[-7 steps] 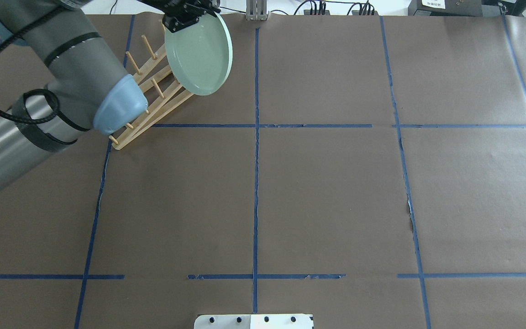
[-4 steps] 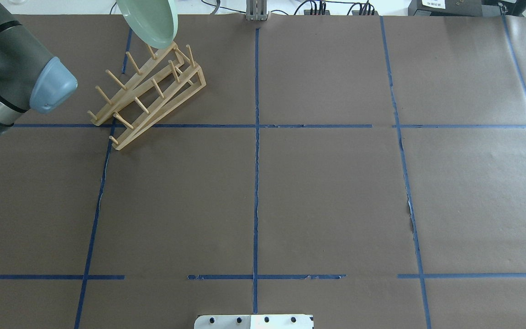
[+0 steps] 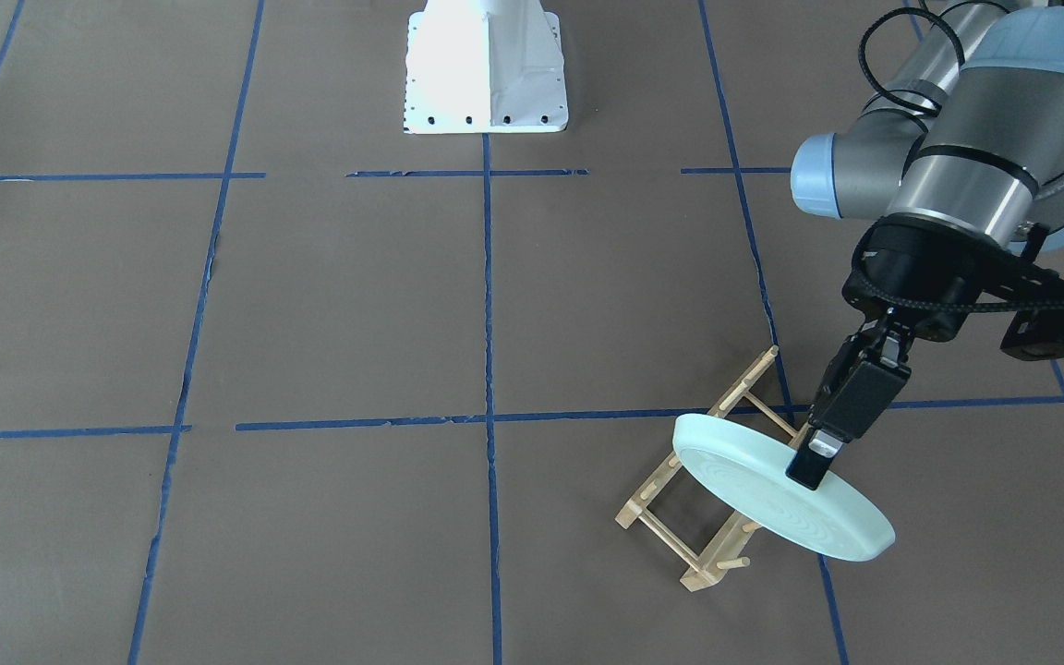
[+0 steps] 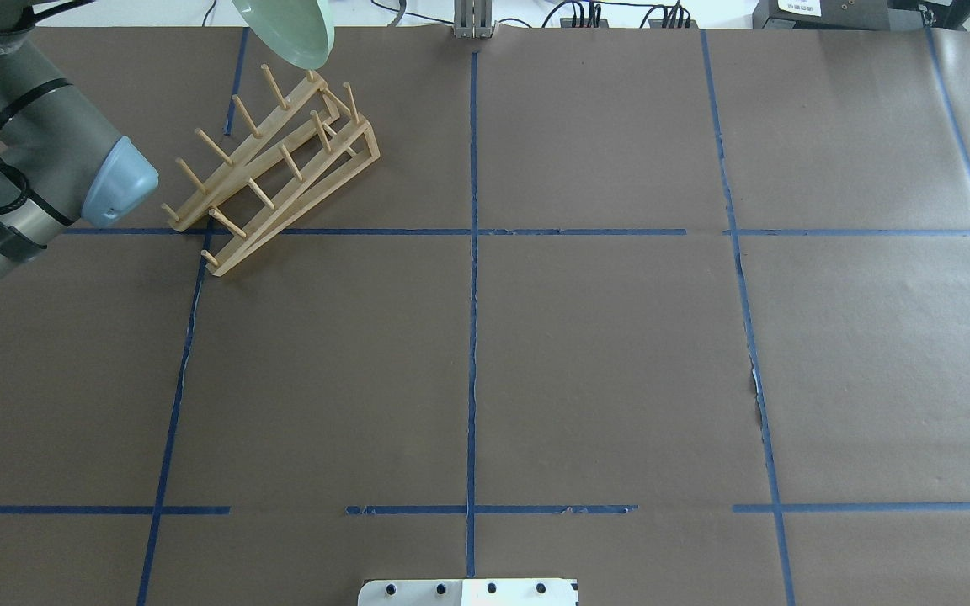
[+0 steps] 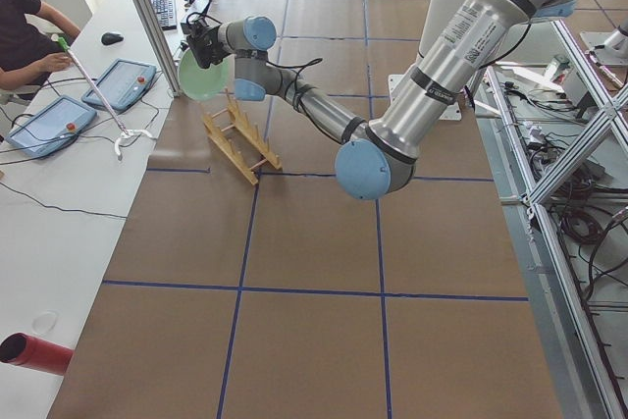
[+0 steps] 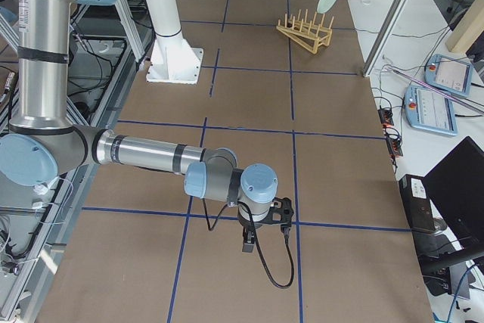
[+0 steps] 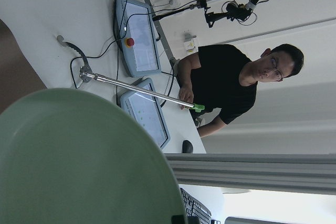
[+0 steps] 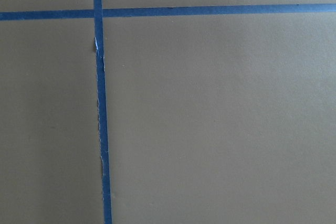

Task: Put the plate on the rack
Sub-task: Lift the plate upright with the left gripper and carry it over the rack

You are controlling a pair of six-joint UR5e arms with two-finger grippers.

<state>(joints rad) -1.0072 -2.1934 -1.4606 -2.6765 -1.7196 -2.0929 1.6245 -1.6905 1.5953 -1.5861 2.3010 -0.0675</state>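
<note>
Exterior front-facing | plate [image 3: 754, 499] steeply tilted, left jaws clamping rim | rack [image 3: 700, 574] diagonal

Plate [image 4: 287, 29] tilted, cut off at top edge, over rack [image 4: 274, 172] far end, L arm [image 4: 39, 168] at left

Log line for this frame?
left pincer: shut on plate | plate: tilted, over rack far end, not slotted | right pincer: away from rack, state unclear

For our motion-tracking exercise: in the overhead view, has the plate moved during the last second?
Yes. Judged against the rack, the plate shifted leftward and toward the table's far edge.
</note>
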